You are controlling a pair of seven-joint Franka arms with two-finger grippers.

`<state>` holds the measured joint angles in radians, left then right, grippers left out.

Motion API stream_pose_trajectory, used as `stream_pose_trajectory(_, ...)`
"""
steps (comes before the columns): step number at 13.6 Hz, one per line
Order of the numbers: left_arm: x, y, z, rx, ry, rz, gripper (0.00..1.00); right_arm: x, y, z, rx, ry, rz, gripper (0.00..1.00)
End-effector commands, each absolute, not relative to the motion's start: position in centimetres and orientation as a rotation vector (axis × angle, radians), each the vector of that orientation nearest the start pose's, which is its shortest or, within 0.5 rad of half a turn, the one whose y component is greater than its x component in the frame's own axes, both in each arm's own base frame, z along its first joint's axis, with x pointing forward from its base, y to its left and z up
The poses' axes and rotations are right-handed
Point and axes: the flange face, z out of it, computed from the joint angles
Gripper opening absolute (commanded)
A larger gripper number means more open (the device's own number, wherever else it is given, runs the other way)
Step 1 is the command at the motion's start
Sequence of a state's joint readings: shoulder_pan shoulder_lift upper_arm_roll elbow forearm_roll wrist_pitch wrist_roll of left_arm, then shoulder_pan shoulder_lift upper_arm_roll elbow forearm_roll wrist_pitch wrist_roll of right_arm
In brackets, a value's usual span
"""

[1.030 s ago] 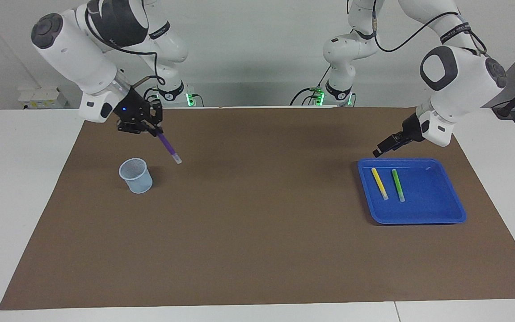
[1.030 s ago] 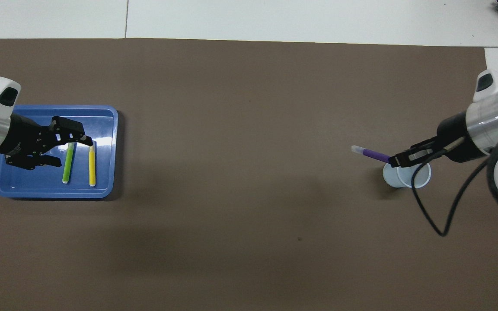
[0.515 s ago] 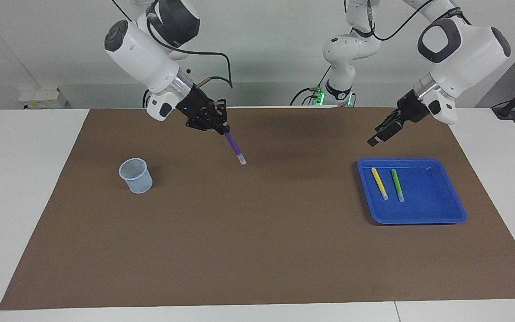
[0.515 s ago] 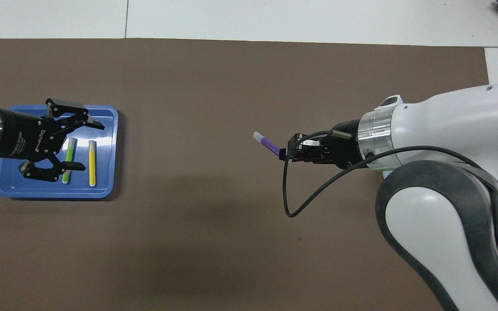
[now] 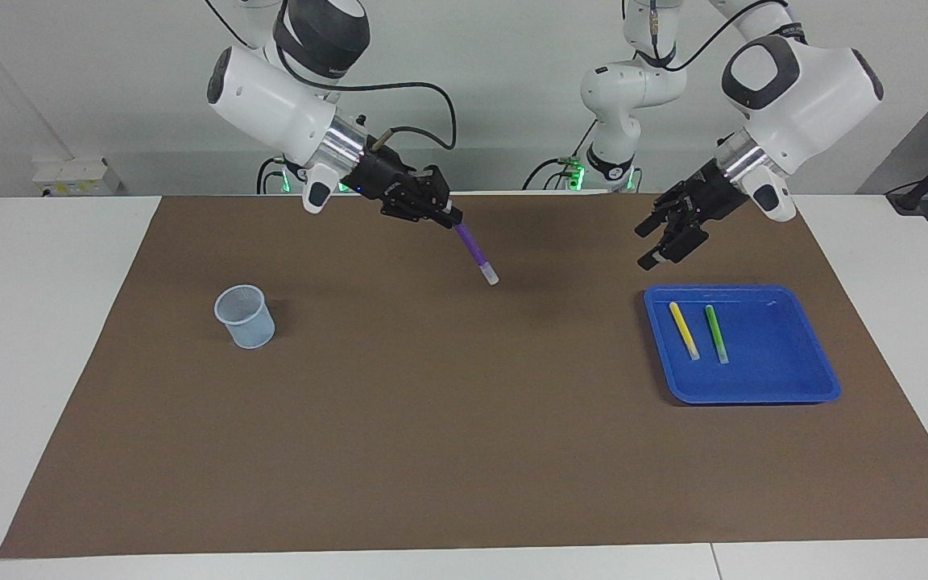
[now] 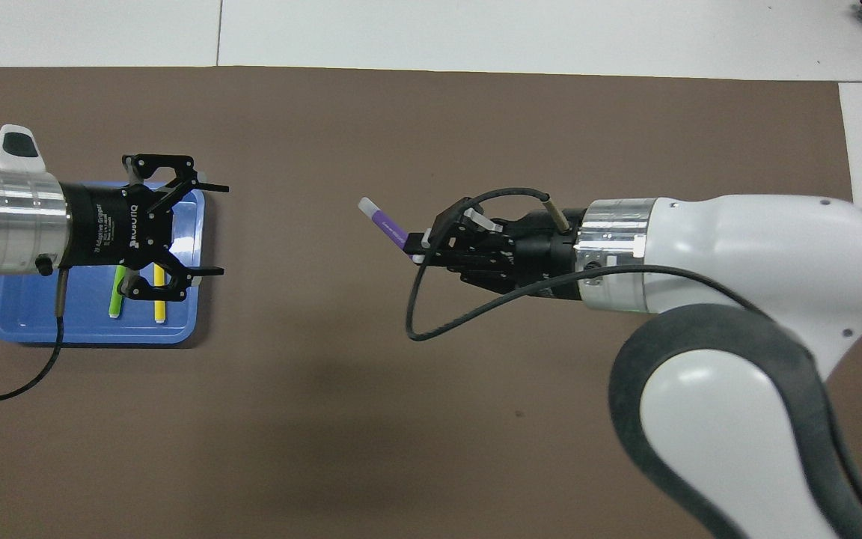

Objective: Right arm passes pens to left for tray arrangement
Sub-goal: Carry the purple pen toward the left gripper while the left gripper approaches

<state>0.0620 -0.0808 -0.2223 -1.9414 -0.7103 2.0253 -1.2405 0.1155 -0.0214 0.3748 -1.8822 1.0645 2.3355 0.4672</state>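
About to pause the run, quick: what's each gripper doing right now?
Left gripper: open, empty, raised over the blue tray's edge.
Right gripper: shut on the purple pen, up over mid-table.

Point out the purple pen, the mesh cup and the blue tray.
purple pen [image 5: 474, 248], facing view, middle of its barrel
mesh cup [image 5: 246, 319], facing view, its side wall
blue tray [image 5: 778, 346], facing view, bare floor

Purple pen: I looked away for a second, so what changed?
The right gripper, shut on the purple pen, carried it from over the cup toward mid-table. The left gripper rose off the tray, open, turning toward it. Yellow pen, green pen, cup, tray unmoved.
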Motion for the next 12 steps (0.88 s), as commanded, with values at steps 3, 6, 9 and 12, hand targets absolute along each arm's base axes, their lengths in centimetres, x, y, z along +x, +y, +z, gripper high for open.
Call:
stream_pose_trajectory(3, 53.2, -15.4, 55.1, 1.802, 1.699, -0.411, 1.00, 49.4, 33.0, 56.0, -1.903, 0.751, 0.063, 0.00)
stream_pose_trajectory(6, 52.9, -16.1, 55.7, 1.793, 1.694, -0.431, 1.00, 49.3, 33.0, 55.9, -1.926, 0.706, 0.042, 0.00)
stream_pose_trajectory(9, 52.5, -18.1, 56.0, 1.741, 1.684, -0.476, 1.00, 48.7, 33.3, 55.6, -1.952, 0.673, 0.081, 0.00)
stream_pose_trajectory(12, 53.0, -18.6, 56.8, 1.725, 1.615, -0.469, 1.00, 48.4, 33.7, 55.5, -2.000, 0.625, 0.097, 0.00)
